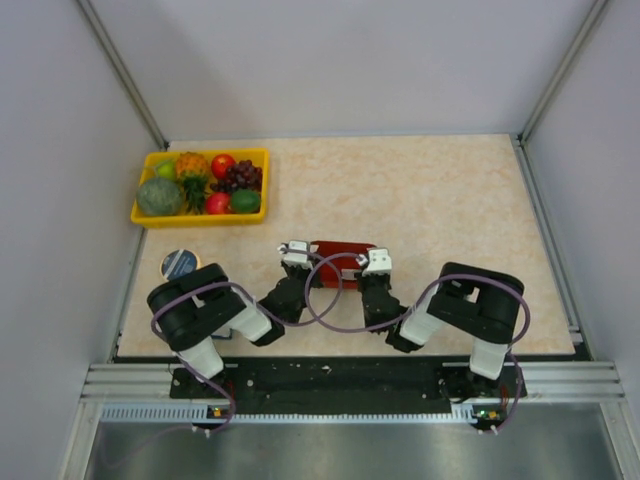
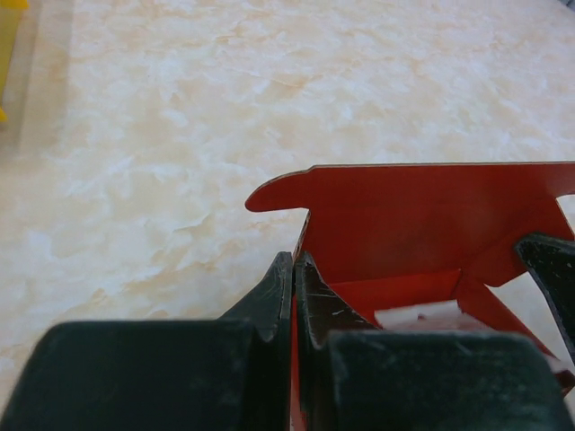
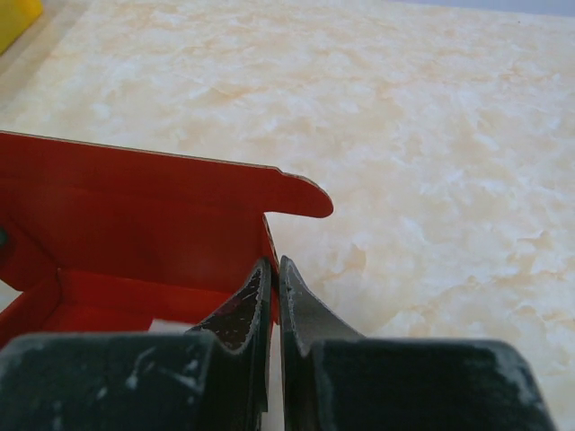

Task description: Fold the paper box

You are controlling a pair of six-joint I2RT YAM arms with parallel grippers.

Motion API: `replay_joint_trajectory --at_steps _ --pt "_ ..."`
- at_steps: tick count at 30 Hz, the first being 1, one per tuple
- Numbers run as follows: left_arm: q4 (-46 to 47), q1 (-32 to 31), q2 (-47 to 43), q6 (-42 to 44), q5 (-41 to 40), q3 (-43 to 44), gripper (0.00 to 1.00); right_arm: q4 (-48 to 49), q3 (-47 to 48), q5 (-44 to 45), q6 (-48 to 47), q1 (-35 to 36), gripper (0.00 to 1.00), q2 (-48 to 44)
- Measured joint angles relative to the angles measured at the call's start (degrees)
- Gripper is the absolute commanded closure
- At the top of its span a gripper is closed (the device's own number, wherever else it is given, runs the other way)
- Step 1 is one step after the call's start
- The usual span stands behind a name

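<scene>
The red paper box sits in the middle of the table, on the near side. The left gripper pinches its left wall. The right gripper pinches its right wall. A yellow tray of fruit sits far left.

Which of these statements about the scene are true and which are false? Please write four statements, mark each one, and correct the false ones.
1. The left gripper is shut on a side wall of the paper box. True.
2. The right gripper hangs open, holding nothing. False: it is shut on the opposite side wall of the paper box.
3. The yellow tray holds fruit at the far left of the table. True.
4. The paper box lies inside the yellow tray. False: it is between the two grippers, apart from the tray.
</scene>
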Motion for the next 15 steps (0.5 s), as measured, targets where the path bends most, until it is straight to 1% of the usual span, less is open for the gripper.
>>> replay_joint_trajectory --at_steps 3,7,9,13,15 --pt "4.07 0.0 2.14 -1.64 0.04 -0.94 1.0 3.74 -0.98 -0.39 -1.49 0.42 1.0 1.14" --pt "7.28 -0.33 4.13 -2.86 -1.4 -1.09 1.0 4.52 -1.05 -0.09 -2.19 1.27 1.0 1.16" --pt "8.0 -0.92 4.61 -2.84 -2.89 -1.11 1.0 4.35 -1.27 -0.22 -0.81 1.53 1.0 0.46" --pt "8.22 -2.56 4.7 -2.1 -6.29 -1.29 1.0 -3.41 -1.77 -2.1 5.99 1.7 1.0 -5.11" --pt "8.28 -3.17 4.7 -1.86 -7.52 -1.38 1.0 -9.2 -1.99 -3.87 9.46 1.7 1.0 -8.48"
